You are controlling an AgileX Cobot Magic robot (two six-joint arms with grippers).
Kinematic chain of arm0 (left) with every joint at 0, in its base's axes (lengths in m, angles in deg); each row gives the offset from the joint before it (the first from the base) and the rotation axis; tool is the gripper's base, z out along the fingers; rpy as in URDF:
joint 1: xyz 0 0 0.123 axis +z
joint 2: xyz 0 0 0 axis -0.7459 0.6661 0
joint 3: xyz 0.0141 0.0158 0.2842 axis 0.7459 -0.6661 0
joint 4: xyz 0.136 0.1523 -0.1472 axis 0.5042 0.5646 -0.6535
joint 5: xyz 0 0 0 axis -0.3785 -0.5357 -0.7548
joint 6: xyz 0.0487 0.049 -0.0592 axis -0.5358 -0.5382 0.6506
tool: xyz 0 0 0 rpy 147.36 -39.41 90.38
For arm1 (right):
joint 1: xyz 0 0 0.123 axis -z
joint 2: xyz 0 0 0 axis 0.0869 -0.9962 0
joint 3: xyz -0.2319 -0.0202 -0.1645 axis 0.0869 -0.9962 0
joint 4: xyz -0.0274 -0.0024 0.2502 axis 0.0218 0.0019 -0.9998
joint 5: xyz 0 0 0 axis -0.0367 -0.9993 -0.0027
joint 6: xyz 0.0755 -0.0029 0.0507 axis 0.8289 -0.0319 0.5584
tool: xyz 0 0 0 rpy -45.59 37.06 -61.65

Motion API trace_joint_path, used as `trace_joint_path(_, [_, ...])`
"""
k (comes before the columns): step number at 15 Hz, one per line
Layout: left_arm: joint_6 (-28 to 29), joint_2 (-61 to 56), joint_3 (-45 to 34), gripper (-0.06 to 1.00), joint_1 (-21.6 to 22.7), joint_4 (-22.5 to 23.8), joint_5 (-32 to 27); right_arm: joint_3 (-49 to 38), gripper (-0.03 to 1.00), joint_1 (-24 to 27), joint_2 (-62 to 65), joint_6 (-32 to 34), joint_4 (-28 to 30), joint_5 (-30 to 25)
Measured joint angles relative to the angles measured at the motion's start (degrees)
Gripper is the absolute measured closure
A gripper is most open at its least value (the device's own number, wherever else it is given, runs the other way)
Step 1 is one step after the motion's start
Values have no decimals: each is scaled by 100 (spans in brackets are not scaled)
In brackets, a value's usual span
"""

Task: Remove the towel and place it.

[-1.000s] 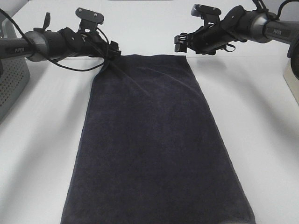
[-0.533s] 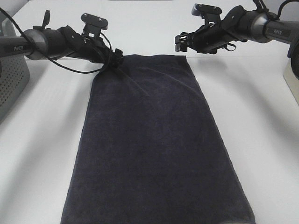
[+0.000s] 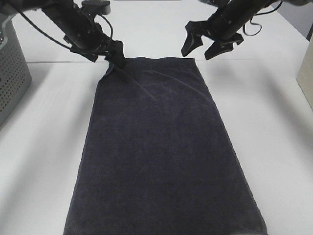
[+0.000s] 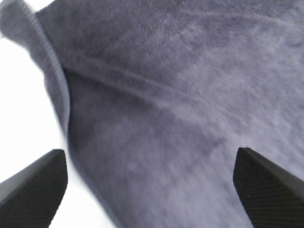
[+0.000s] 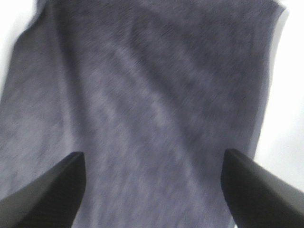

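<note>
Towel (image 3: 161, 147) lies spread flat and lengthwise on the white tabletop (image 3: 274, 127), a long dark charcoal rectangle running from the near edge of the exterior high view up to the far end where both arms work. Its far left corner is rumpled, with a raised fold and a crease running diagonally inward from it; the rest of the cloth looks smooth. The left gripper (image 3: 116, 56) sits right at that rumpled corner, low over it, and whether its tips touch the cloth cannot be told from above. In the left wrist view its jaws stand wide apart with nothing between them, the towel (image 4: 180, 104) filling the space below and the curled hem corner off to one side against bare tabletop (image 4: 23, 118). The right gripper (image 3: 201, 49) hangs just above the towel's far right corner, clear of the cloth, its two jaws splayed wide and holding nothing. The right wrist view shows the towel (image 5: 142, 104) spread beneath the open jaws, blurred, with a strip of tabletop (image 5: 285, 118) along one hem. A grey perforated basket (image 3: 12, 78) stands at the left edge of the tabletop, well apart from the towel.
</note>
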Motion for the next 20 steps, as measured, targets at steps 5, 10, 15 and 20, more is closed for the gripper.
trace_joint_path(5, [1570,-1673,17,6,178,1238,-1100,6,21,80,1679,871,825,-894])
trace_joint_path(10, [1931,-2252,29,6,1031,1444,-1736,-23,21,579,2487,1123,991,-922])
trace_joint_path(15, [1742,-4108,-1896,6,2086,1518,-1730,-2750,21,733,5243,1387,1541,-922])
trace_joint_path(20, [1621,-7706,-5380,6,2636,1547,-676,-5816,21,733,8697,1524,1541,-940])
